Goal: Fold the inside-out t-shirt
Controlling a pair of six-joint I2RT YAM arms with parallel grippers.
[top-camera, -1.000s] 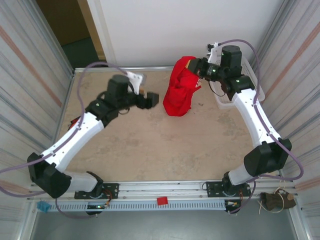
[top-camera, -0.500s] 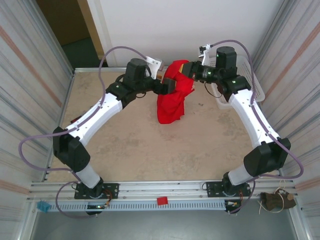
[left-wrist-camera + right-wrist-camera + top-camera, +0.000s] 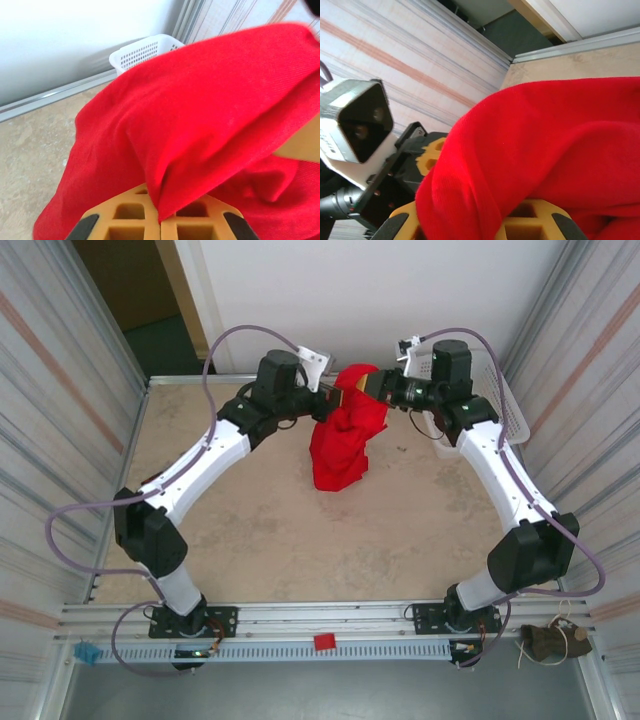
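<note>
You are holding the inside-out t-shirt (image 3: pixel 338 448) bunched over the far desk (image 3: pixel 260 525), left tool (image 3: pixel 160 222) and right tool (image 3: pixel 362 388) both clamped on its top, so spread them apart evenly.

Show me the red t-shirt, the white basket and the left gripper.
red t-shirt (image 3: pixel 340 445), top view, hanging middle.
white basket (image 3: pixel 142 54), left wrist view, perforated wall.
left gripper (image 3: pixel 160 227), left wrist view, where fingers meet.

Bright, even, diffuse light; shadows faint and soft; t-shirt (image 3: pixel 200 115) glows saturated red, slightly blurred nearest the left gripper (image 3: pixel 160 223); wall (image 3: pixel 75 40) beyond it washed pale.
</note>
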